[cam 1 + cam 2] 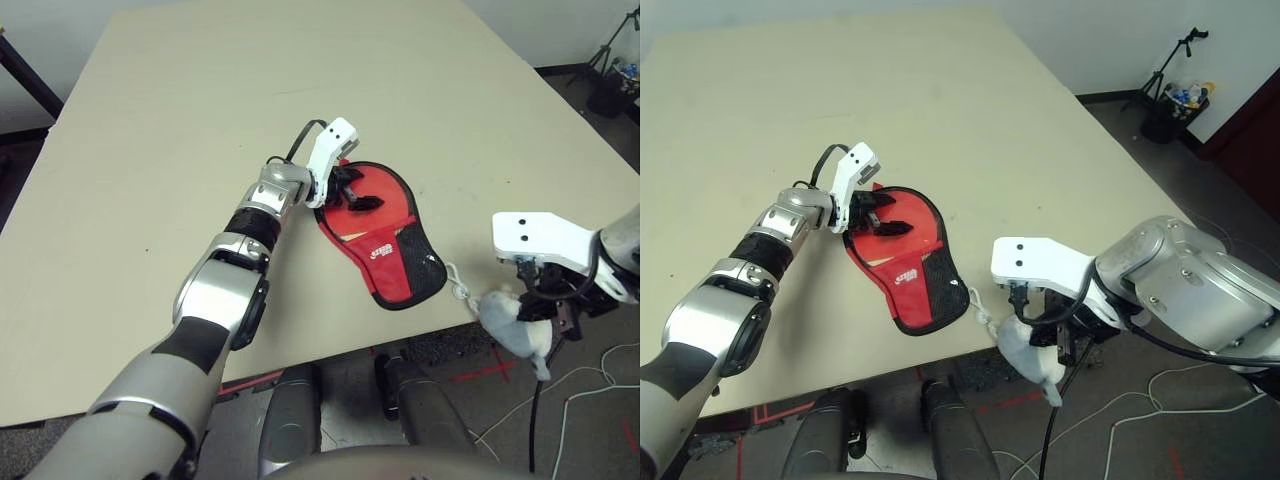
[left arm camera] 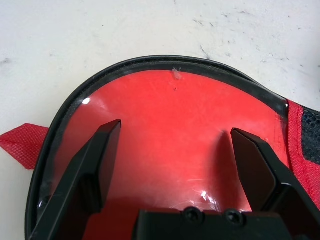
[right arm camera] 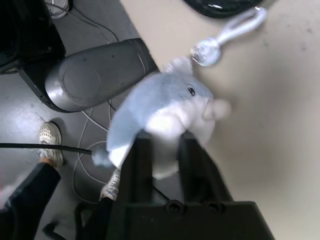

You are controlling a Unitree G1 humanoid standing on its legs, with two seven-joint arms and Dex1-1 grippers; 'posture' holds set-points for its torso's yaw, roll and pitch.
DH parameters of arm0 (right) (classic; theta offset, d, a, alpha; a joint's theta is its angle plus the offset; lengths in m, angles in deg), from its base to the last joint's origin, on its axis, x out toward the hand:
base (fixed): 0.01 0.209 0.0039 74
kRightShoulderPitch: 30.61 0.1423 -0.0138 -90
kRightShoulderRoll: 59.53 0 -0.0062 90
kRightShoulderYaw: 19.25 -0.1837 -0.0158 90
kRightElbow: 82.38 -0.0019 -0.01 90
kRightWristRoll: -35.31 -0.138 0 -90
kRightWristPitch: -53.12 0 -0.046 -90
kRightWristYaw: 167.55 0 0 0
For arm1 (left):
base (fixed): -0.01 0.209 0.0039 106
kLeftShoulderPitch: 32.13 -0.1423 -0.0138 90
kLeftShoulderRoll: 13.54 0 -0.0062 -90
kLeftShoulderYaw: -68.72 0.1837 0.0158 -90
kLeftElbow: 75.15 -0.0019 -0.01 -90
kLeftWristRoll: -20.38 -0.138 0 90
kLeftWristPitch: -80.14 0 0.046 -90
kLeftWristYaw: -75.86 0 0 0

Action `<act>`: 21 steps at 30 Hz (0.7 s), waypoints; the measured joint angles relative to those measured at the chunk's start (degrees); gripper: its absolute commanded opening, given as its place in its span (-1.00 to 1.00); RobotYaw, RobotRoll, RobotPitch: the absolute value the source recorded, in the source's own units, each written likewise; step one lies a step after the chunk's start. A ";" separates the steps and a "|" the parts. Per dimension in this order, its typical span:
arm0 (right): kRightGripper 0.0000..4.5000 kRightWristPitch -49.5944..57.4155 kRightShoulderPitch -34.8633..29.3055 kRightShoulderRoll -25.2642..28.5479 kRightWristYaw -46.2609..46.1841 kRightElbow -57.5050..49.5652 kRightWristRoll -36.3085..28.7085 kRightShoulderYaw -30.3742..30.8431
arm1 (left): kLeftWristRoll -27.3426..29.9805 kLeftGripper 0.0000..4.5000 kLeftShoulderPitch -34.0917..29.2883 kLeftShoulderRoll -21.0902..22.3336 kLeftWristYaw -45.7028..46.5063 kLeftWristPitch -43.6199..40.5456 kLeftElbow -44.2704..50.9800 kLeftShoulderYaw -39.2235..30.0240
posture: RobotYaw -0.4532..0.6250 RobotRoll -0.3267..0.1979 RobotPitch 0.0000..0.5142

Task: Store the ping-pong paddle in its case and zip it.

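The case (image 1: 392,255) lies flat near the table's front edge, clear and red side up, with its mesh patch (image 1: 425,262) toward me. Through the clear plastic I see the ping-pong paddle's red face (image 2: 175,110). My left gripper (image 1: 358,190) is open just over the round end of the case, a finger (image 2: 97,165) on each side of the red face. Off the table's front edge, my right gripper (image 1: 540,305) is shut on the grey plush charm (image 3: 160,107). Its white cord (image 3: 230,32) runs back to the case's narrow end.
The tan table (image 1: 250,100) stretches wide behind the case. Its front edge passes just beside the charm. Cables (image 1: 590,390) lie on the floor at the right, a tripod and bag (image 1: 1175,95) stand far right, and a person's shoe (image 3: 50,137) shows below.
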 measured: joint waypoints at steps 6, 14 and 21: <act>0.60 -0.72 7.12 2.75 10.39 7.17 -1.89 -2.17 | 1.77 1.00 -1.64 2.37 -2.08 -4.86 5.84 -1.69 | -0.33 0.25 -0.37; 0.99 -5.08 19.75 -13.80 1.44 42.19 4.07 -11.57 | 11.05 1.00 -8.88 5.45 0.92 -16.97 26.95 -10.45 | -0.25 0.25 -0.36; 0.99 -27.52 9.48 -38.51 -27.04 60.47 3.70 -34.76 | 13.78 1.00 -12.50 8.54 21.03 -3.61 29.02 -25.48 | -0.19 0.25 -0.31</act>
